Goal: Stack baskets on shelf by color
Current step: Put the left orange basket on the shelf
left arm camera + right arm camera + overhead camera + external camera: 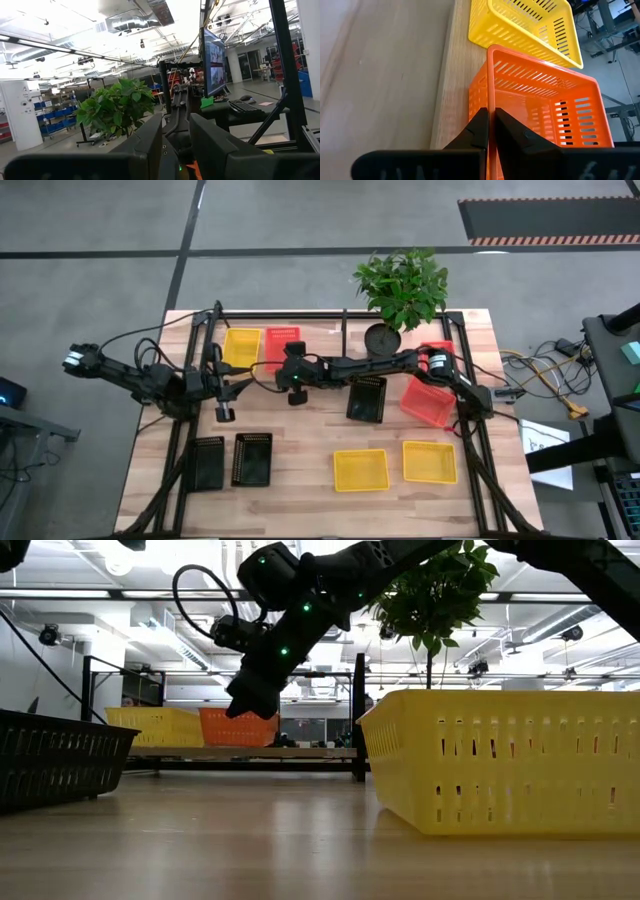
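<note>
The right gripper point(291, 370), reaching to upper centre of the high view, has its fingers pinched together on the near wall of the red-orange basket point(545, 107), which sits on the shelf point(320, 330) just beside a yellow basket point(242, 346). If it lets go unevenly or pulls back while still pinching, the basket could probably tilt or slide off the board's edge. The left gripper point(224, 390) waits at centre left, fingers apart. Every basket appears empty, including the loose yellow, black and red ones lower in the frame.

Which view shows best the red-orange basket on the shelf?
The right wrist view: the red-orange basket fills it, with the right tool on its wall. The high view partly hides it under the arm; the low view shows it far off; the left wrist view misses it.
</note>
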